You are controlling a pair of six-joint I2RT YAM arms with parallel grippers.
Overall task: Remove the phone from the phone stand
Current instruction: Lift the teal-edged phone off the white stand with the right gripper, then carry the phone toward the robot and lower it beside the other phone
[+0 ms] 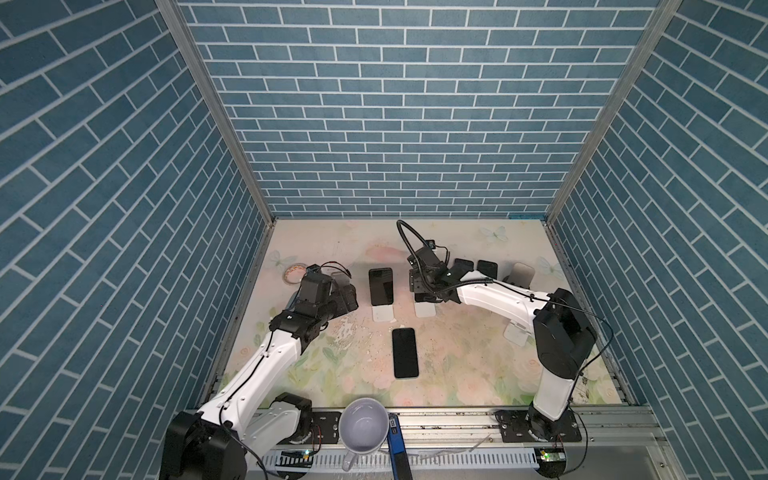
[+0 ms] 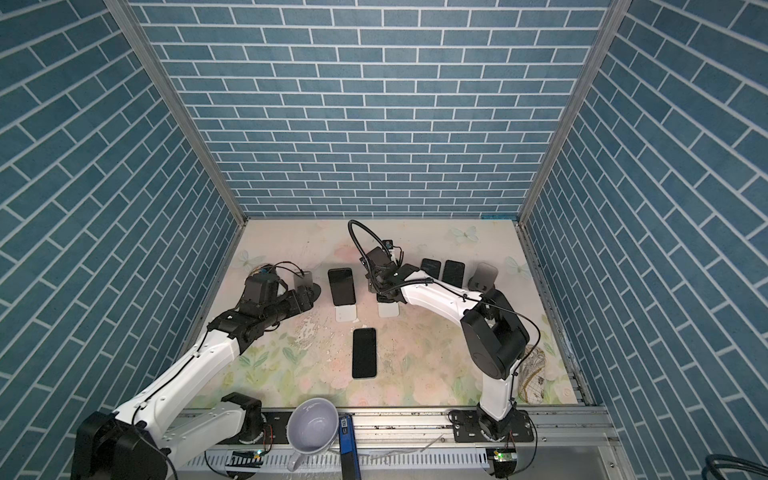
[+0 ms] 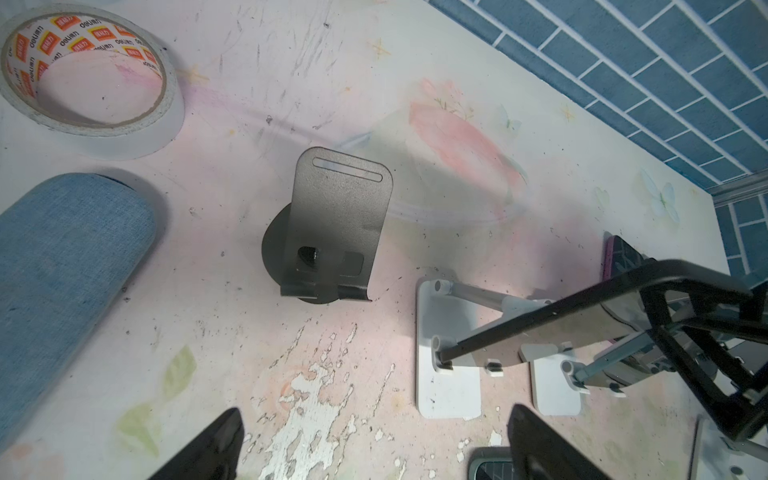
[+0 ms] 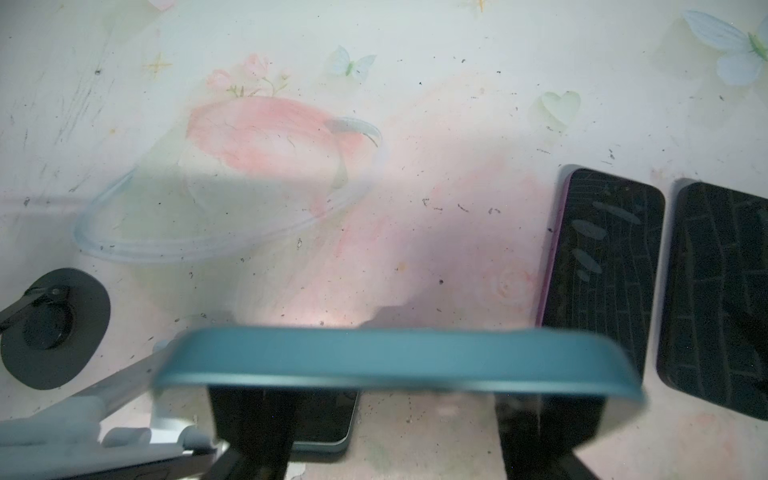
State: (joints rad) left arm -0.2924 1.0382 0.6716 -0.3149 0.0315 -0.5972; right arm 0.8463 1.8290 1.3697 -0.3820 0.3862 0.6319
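- The floral counter (image 1: 457, 365) lies inside a booth walled in blue brick.
- The right arm (image 1: 494, 297) reaches across to the middle of the back row. The right jaws stand part-way apart, with one dark finger (image 4: 249, 419) towards each end of the teal phone (image 4: 395, 357), whose top edge crosses in front of them. Whether they grip it cannot be told.
- The left arm (image 1: 266, 365) hangs over the left end of the row. The left jaws are spread wide and hold nothing, above an empty dark stand (image 3: 336, 224).
- A blue fabric roll (image 3: 62, 282) lies near the dark stand.
- A pale purple mug (image 1: 363, 428) sits on the front rail.
- The teal phone, blurred in the right wrist view, is at the white phone stand (image 1: 424, 309), whose base shows just in front of the right wrist.
- A black phone (image 1: 404, 352) lies flat mid-counter.
- A second black phone (image 1: 381, 286) leans on the neighbouring stand (image 1: 382, 313).
- Two dark phones (image 4: 602, 266) lie side by side near the teal one.
- A tape roll (image 3: 87, 75) lies near the fabric roll.
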